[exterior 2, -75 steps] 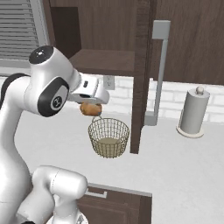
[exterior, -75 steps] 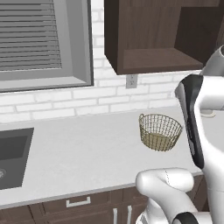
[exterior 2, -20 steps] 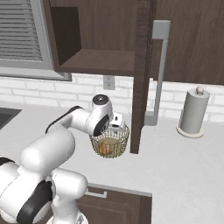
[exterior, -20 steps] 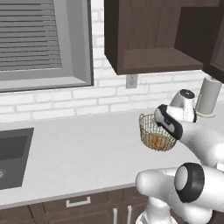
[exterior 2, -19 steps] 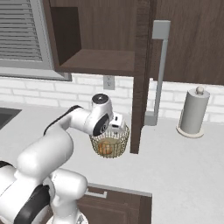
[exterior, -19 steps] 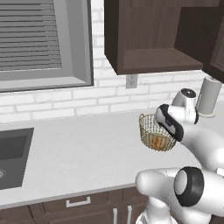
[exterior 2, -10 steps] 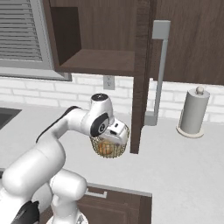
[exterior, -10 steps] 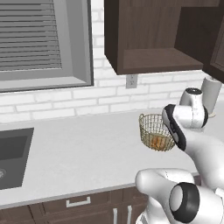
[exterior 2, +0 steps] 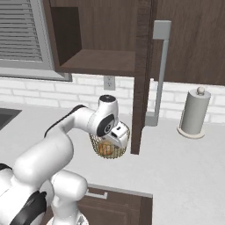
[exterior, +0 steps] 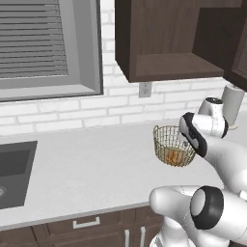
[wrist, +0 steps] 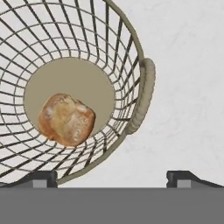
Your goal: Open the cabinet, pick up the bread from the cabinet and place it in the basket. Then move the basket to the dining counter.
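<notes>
Where wire-mesh basket [wrist: 131, 61] tapers, lumpy bread [wrist: 65, 119] apparently rests.

White brick wall [exterior: 72, 108], window [exterior: 46, 46]

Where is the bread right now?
The bread lies inside the basket, on its beige base, toward the lower left in the hand view. The basket stands on the grey worktop below the open cabinet.
</notes>
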